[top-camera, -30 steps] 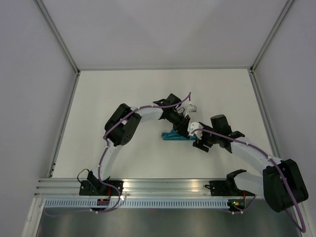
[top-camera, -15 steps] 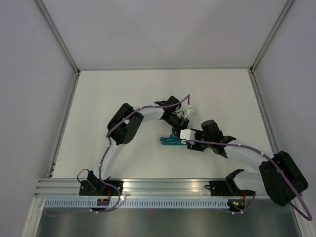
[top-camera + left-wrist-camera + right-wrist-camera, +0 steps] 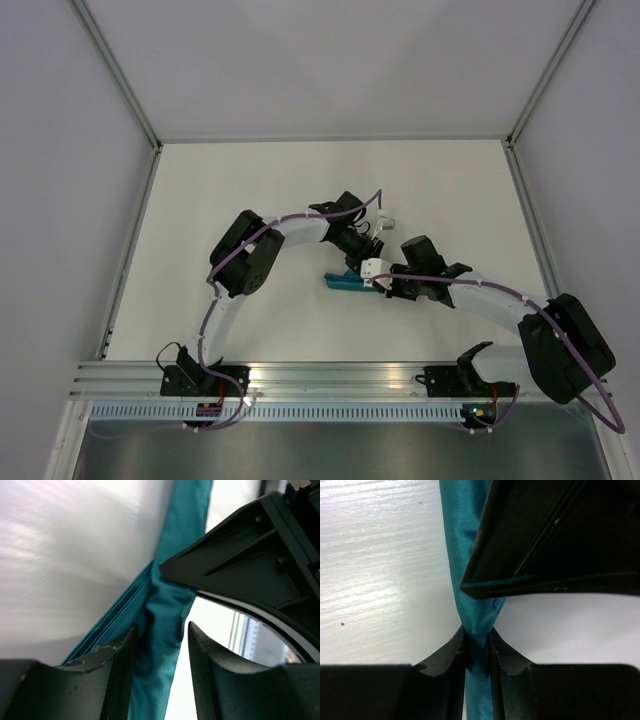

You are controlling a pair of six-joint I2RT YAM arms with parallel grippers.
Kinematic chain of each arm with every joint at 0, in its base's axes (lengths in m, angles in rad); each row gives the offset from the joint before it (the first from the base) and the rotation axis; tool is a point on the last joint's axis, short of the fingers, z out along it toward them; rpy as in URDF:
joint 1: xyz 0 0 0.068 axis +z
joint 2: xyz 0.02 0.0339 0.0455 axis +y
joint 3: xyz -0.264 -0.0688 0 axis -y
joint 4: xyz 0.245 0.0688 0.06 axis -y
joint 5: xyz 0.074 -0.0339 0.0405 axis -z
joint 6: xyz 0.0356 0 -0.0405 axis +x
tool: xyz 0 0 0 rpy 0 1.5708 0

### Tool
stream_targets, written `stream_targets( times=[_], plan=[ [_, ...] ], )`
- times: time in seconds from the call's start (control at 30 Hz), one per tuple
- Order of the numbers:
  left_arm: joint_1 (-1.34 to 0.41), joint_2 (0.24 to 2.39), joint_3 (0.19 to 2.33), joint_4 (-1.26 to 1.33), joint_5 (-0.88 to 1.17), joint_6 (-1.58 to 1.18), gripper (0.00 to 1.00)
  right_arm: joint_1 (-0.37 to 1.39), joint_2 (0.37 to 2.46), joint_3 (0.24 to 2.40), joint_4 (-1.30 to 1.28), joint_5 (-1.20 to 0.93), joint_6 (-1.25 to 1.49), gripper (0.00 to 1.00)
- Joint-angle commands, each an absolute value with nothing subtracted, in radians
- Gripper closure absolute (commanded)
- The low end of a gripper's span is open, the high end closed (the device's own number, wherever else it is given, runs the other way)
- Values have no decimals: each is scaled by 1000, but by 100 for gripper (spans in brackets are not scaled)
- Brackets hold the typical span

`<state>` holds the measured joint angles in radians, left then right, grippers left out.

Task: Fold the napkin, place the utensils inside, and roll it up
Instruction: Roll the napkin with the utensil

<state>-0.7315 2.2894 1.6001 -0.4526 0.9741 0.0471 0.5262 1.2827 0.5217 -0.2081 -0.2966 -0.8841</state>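
One narrow roll: the napkin (image 3: 343,281) lies mid-way across the table (image 3: 250,190), its free end toward nine o'clock. The right gripper (image 3: 477,636) pinches it tight; the left gripper (image 3: 161,629) straddles it loosely, fingers apart. Rolling looks nearly finished; next, regrip and tighten without unrolling. No utensils show.

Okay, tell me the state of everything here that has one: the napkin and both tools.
Napkin: folded into a narrow, layered strip, with both tools at it.
Left tool: open, straddling the napkin, with a sliver of gap on one side.
Right tool: shut, pinching the napkin.
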Motion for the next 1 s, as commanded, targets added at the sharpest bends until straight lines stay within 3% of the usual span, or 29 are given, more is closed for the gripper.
stream_targets(
  times=[0.0, 0.33, 0.67, 0.83, 0.97],
  plan=[
    [-687, 2195, 1548, -373, 793, 9, 49, 522, 1311, 586, -328, -322, -908, 76],
    [-626, 1927, 1330, -111, 527, -103, 49, 445, 1459, 764, -538, -437, -977, 76],
    [-646, 1557, 880, 290, 221, -95, 49, 333, 1826, 1112, -911, -558, -1126, 76],
    [-799, 1457, 759, 408, -31, 67, 45, 302, 1998, 1256, -1029, -586, -1157, 76],
    [-992, 1502, 755, 416, -227, 239, 44, 287, 2129, 1380, -1115, -606, -1160, 76]
  ],
)
